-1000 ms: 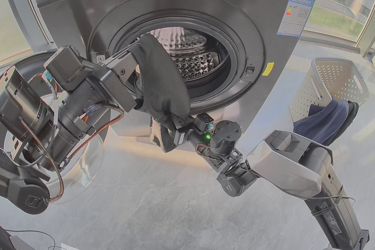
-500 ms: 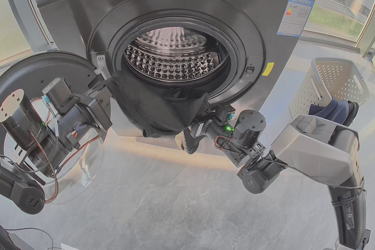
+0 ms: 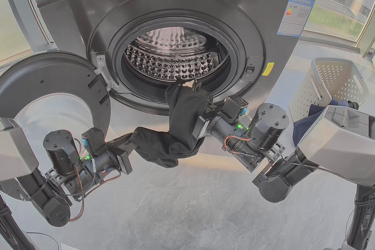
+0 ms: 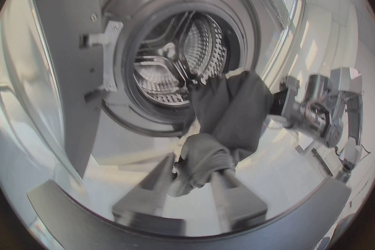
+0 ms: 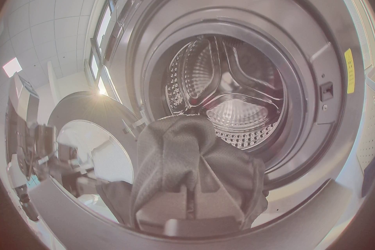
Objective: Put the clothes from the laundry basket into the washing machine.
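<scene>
A black garment [image 3: 175,125] hangs stretched between my two grippers in front of the washing machine [image 3: 175,0]. My left gripper [image 3: 131,142] is low, left of the opening, starting to let go of one bunched end of the garment [image 4: 201,163]. At the lower rim of the open drum [image 3: 172,55] my right gripper [image 3: 188,91] is shut on the other end, and the cloth [image 5: 183,153] drapes over its fingers and hides them. The white laundry basket [image 3: 340,81] stands on the floor at the right with a navy garment [image 3: 308,122] hanging over its edge.
The round machine door [image 3: 50,83] stands swung open at the left, just above my left arm. Bare grey floor [image 3: 175,208] lies in front of the machine. A window wall runs behind the basket.
My left gripper has dropped from beside the drum opening to low at the left, pulling the garment down. The right gripper has risen to the drum's lower rim with its end.
</scene>
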`<state>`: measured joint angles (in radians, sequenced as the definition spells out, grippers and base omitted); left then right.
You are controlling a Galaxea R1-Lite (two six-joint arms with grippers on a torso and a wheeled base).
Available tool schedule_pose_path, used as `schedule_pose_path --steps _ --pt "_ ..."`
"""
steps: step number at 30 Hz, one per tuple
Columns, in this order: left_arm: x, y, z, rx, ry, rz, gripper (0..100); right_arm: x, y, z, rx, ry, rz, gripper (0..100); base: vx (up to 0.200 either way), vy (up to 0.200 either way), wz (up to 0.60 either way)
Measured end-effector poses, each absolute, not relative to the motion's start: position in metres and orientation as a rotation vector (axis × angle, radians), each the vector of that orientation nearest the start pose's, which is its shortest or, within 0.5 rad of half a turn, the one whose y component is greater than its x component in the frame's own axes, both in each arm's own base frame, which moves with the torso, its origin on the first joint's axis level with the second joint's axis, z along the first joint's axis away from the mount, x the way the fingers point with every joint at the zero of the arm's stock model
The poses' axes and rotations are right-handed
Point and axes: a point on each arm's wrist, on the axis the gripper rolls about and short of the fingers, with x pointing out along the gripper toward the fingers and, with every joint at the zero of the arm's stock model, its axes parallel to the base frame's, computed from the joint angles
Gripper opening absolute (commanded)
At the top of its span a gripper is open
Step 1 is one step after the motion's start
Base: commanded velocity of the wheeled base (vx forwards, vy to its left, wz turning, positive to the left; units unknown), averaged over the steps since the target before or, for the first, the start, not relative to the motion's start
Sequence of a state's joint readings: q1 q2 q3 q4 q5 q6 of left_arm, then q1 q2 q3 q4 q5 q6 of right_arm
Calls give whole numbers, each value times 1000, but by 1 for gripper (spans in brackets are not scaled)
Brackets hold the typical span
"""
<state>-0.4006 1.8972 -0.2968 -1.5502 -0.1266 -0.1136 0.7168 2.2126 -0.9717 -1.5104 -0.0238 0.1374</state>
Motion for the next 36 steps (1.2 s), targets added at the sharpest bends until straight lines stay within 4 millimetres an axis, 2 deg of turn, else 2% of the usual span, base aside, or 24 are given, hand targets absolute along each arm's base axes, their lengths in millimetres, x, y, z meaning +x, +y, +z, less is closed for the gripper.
schedule_pose_path --steps 7,14,22,26,36 --pt "233 -118 78 -82 198 -598 100 308 269 143 253 -259 708 0 0 0 0" --pt "223 -129 68 -38 242 -666 100 310 274 152 272 -296 711 0 0 0 0" --pt "221 -136 54 12 288 -697 100 315 274 161 281 -316 704 0 0 0 0" --pt "230 -143 56 5 254 -697 100 314 275 161 283 -318 707 0 0 0 0" --pt "281 -173 93 -71 2 -696 100 305 283 154 286 -289 719 0 0 0 0"
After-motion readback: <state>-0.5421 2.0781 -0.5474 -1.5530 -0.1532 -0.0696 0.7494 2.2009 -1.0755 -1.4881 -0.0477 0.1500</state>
